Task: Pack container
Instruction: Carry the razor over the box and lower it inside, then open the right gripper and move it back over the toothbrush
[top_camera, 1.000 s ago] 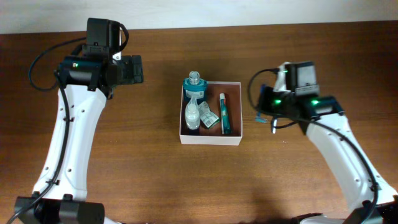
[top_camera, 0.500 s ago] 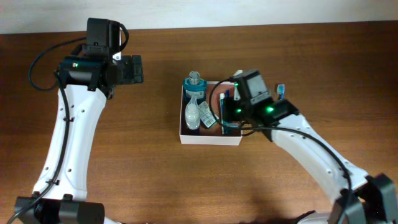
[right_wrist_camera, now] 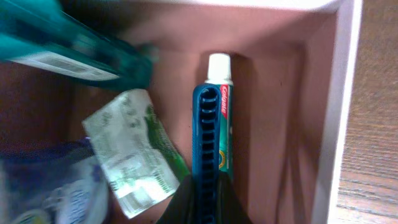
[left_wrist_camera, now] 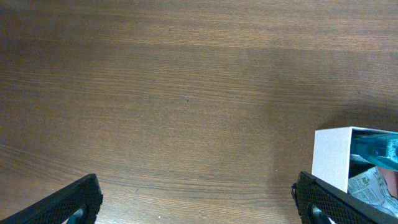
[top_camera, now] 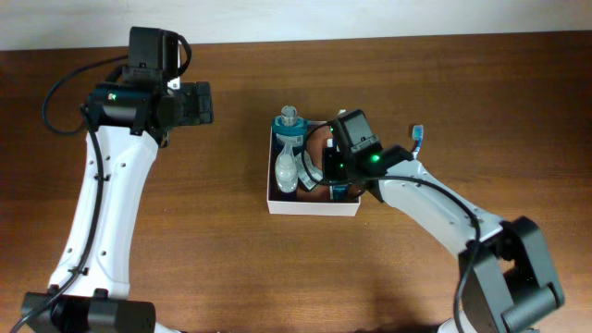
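Showing the container (top_camera: 314, 209) near the middle of the desk (top_camera: 231, 268), a shallow square box with white walls (right_wrist_camera: 346, 93) and a reddish-brown floor. Inside lie a clear bottle (top_camera: 289, 129) at the left wall, a green-and-white sachet (right_wrist_camera: 134, 155), a teal bottle (right_wrist_camera: 68, 53) and a toothpaste tube (right_wrist_camera: 222, 124) with a white cap. A blue toothbrush hangs above the tube. The right gripper (right_wrist_camera: 202, 200) hangs inside the container with its jaws closed on the toothbrush's near end. The left gripper (left_wrist_camera: 199, 211) hovers spread wide and empty over bare desk, left of the container's corner (left_wrist_camera: 329, 155). A small blue object (top_camera: 418, 137) lies on the desk to the container's right.
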Action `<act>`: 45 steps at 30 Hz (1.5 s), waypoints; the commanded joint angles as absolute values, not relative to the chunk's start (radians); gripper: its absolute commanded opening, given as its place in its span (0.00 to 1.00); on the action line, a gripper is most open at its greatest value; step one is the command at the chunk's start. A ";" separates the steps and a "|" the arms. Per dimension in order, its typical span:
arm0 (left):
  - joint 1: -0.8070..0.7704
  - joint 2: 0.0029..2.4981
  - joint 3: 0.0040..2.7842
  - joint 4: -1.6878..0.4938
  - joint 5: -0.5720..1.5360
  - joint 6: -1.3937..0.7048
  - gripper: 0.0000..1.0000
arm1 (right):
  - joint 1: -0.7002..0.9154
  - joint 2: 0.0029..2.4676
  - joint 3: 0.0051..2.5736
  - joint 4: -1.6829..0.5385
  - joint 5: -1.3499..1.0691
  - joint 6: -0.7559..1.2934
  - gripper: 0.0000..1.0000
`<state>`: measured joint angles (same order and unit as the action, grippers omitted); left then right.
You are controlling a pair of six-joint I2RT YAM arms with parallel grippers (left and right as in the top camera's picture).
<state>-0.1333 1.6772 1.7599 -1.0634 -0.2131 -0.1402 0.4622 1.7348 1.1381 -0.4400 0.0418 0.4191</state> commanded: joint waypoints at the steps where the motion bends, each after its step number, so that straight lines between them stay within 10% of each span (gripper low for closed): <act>1: -0.132 1.662 1.768 -1.064 -0.213 -0.153 1.00 | 0.473 1.777 1.146 -0.434 0.068 0.427 0.05; 8: -0.132 1.662 1.768 -1.064 -0.213 -0.153 1.00 | 0.473 1.783 1.147 -0.418 0.057 0.427 0.06; 16: -0.132 1.662 1.768 -1.064 -0.213 -0.153 0.99 | 0.473 1.774 1.175 -0.441 0.030 0.427 0.31; 39: -0.132 1.662 1.768 -1.064 -0.213 -0.153 0.99 | 0.349 1.651 1.487 -0.946 0.310 0.466 0.33; 45: -0.132 1.662 1.768 -1.064 -0.213 -0.153 0.99 | 0.229 1.664 1.459 -0.966 0.218 0.465 0.72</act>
<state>-0.1333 1.6772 1.7599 -1.0634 -0.2131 -0.1402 0.2756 1.6508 1.4769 -0.9562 0.2565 0.4522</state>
